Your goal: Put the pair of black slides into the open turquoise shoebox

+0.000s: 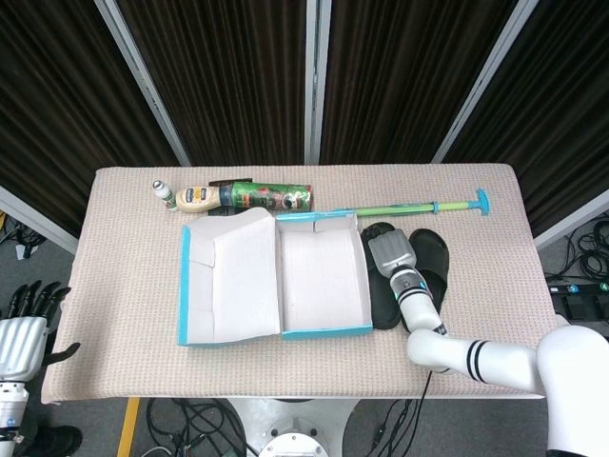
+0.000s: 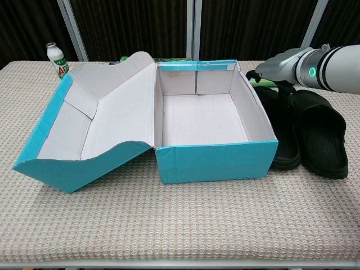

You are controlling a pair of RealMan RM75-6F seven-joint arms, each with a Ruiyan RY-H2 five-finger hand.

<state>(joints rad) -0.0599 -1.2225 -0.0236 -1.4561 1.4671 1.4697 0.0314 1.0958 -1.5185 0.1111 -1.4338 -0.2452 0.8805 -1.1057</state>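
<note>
Right hand (image 1: 391, 254) palm-down, arm stretched forward; left hand (image 1: 23, 328) low at left, fingers (image 1: 33, 297) spread.

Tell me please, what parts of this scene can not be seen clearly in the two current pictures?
- Right hand: head view shows only its back; whether the fingers touch the black slides cannot be told. In chest view the dark fingers blend into the black slides.
- Left hand: cut off by the head view's edge; absent from chest view.
- Green can: hidden behind the box lid in chest view.
- Small bottle: label too small to read.
</note>
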